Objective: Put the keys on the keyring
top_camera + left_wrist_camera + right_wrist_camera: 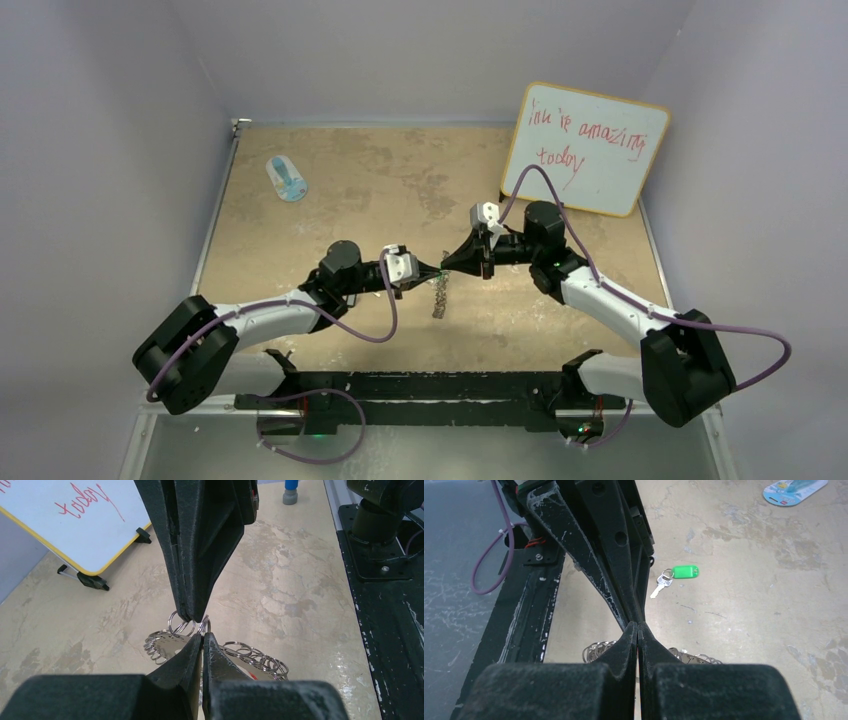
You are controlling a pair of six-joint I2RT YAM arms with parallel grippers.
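Note:
The keyring [438, 297] hangs edge-on above the table between my two grippers, which meet tip to tip. In the left wrist view its flat silver plate [167, 643] and rim loops [260, 659] show below the fingers. My left gripper [203, 635] is shut on one small wire loop. My right gripper [189, 617], coming from above in that view, is shut on a neighbouring loop. A sliver of red [253, 676] shows under the ring. One key with a green tag [674, 575] lies on the table beyond the left gripper; the top view does not show it.
A blue-and-white oval object [287, 178] lies at the far left of the table. A whiteboard [585, 148] with red writing leans at the back right. The black base rail [420, 385] runs along the near edge.

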